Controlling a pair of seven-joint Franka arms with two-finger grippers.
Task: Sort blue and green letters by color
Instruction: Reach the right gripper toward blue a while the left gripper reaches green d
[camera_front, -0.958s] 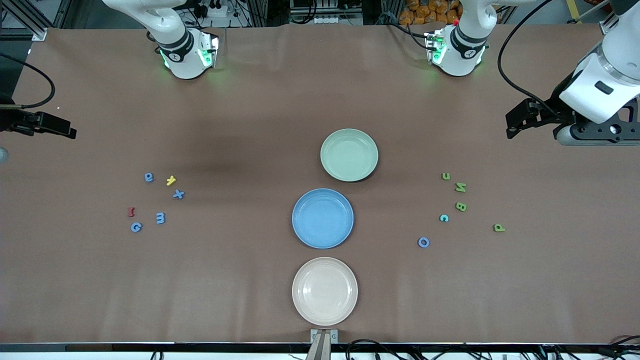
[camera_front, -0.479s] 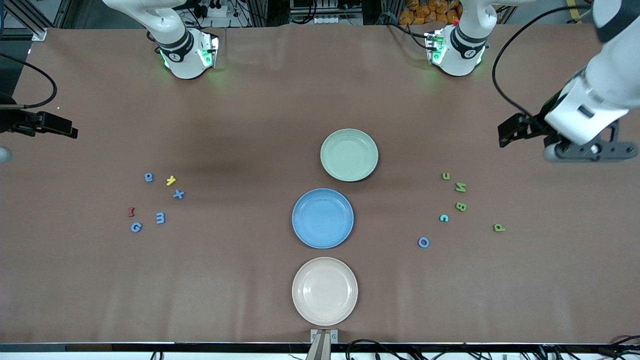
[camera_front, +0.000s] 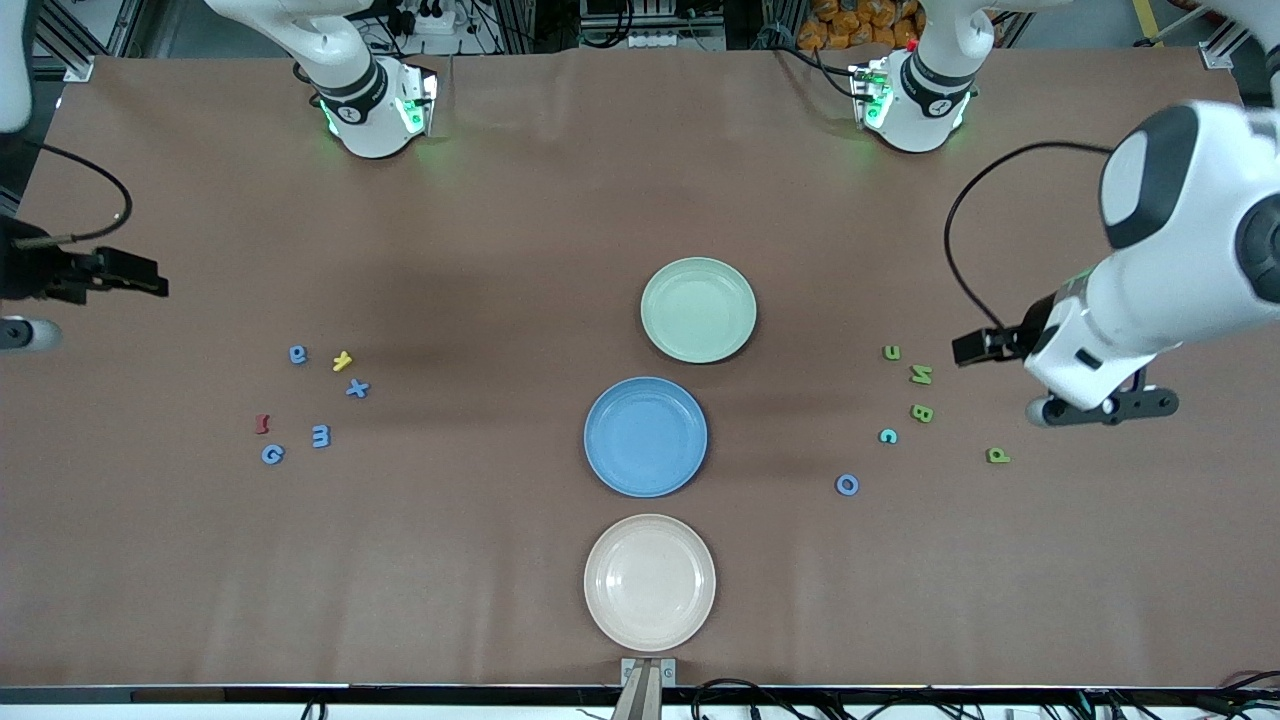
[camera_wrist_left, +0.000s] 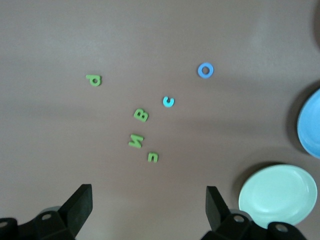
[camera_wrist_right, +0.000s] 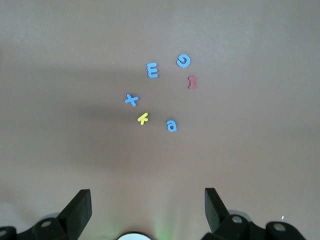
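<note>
Green chunky letters (camera_wrist_left: 138, 128) below our spread left end effector (camera_wrist_left: 149, 209) crowd a cyan one; mis-pick risk. Right end effector (camera_wrist_right: 147, 210) spread, moving.

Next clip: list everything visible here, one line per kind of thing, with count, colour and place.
blue letters: four blue at the right arm's end of the table; one blue O at the left arm's end, nearest the front camera of its group.
green letters: four lime green at the left arm's end.
teal letter c: one, among the green ones.
yellow letter: one, among the blue ones.
red letter: one, beside the blue G.
plates: three in a row mid-table; pale green farthest from the front camera, blue in the middle, beige nearest.
left tool: open, over the table beside the green letters.
right tool: open, at the table's edge.
</note>
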